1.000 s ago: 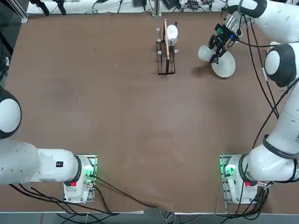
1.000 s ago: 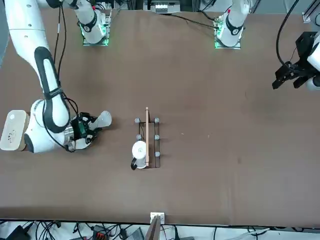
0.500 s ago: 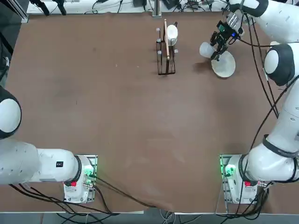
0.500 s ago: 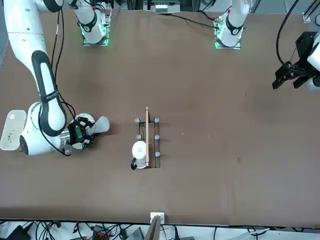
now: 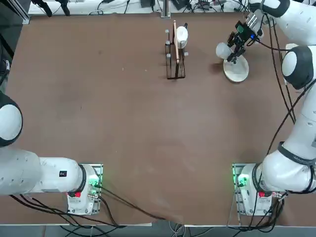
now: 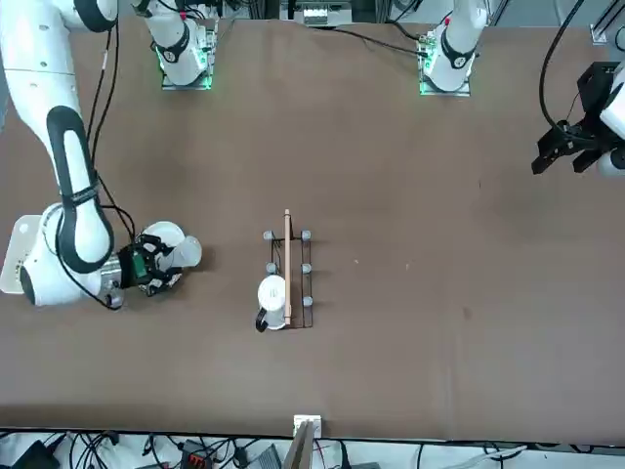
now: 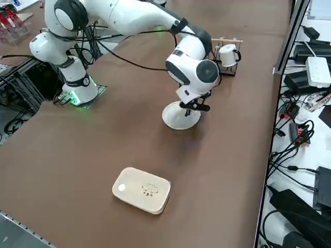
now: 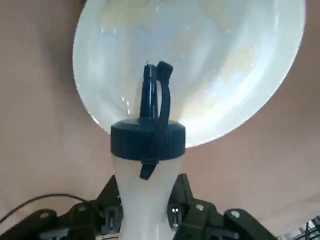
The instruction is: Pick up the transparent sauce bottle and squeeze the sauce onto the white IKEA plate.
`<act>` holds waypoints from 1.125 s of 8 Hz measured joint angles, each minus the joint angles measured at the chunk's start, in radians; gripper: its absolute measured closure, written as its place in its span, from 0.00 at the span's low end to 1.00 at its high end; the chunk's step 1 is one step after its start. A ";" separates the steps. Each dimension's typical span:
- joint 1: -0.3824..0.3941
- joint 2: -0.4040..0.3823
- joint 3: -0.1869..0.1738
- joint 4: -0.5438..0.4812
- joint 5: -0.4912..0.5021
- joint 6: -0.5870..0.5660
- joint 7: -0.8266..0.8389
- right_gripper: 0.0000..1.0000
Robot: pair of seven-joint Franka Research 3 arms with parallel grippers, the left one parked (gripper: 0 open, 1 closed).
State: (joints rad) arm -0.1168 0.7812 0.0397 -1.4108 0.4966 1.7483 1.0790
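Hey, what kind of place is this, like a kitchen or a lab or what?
Most likely a robotics lab, not a kitchen. The brown table carries bolted-down robot arms, and cables and electronics crowd its edge. The right gripper holds the sauce bottle tipped over the white plate.

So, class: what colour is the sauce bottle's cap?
Dark blue cap, best seen in the right wrist view.

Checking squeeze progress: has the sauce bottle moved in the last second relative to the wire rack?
Yes. In the top view the transparent sauce bottle, held by the right gripper, shifted away from the black wire rack, farther over the white IKEA plate.
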 joint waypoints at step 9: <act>-0.085 -0.001 -0.001 0.004 0.002 -0.170 -0.006 0.55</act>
State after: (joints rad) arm -0.2013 0.7801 0.0385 -1.4071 0.4987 1.5785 1.0731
